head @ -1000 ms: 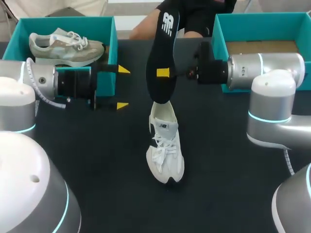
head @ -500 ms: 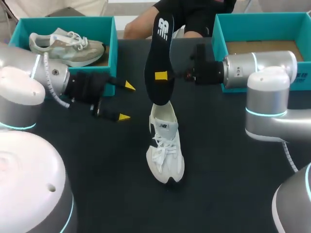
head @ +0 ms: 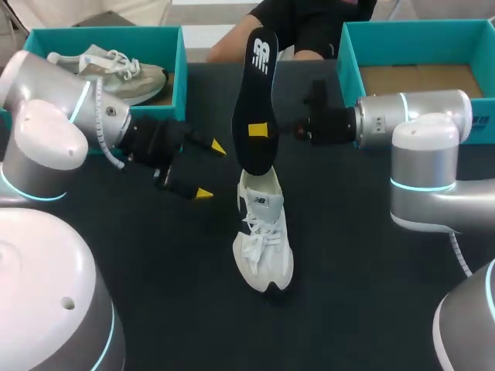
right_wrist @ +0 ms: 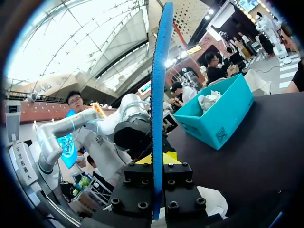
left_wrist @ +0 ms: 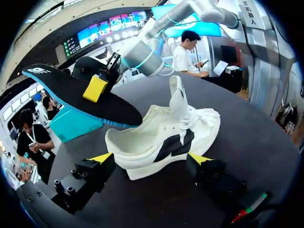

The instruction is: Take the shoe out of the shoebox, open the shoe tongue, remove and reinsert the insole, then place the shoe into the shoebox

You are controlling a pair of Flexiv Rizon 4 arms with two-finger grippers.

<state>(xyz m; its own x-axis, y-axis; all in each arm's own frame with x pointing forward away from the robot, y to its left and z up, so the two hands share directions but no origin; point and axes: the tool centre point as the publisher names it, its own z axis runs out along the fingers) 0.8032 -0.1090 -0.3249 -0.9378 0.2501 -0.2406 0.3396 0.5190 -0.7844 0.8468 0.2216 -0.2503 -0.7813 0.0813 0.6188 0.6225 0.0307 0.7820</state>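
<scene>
Head view: white sneaker (head: 263,239) at frame centre on black table (head: 363,255), toe toward lower edge, tongue raised. Black insole (head: 257,93) stands upright above heel, lower end at heel opening, clamped in right gripper (head: 259,130) reaching from right. Left gripper (head: 210,170) left of centre, fingers spread apart, near sneaker, not touching. Upper left: teal shoebox (head: 182,77) holding grey sneaker (head: 116,73). Upper right: second teal shoebox (head: 348,62).
</scene>
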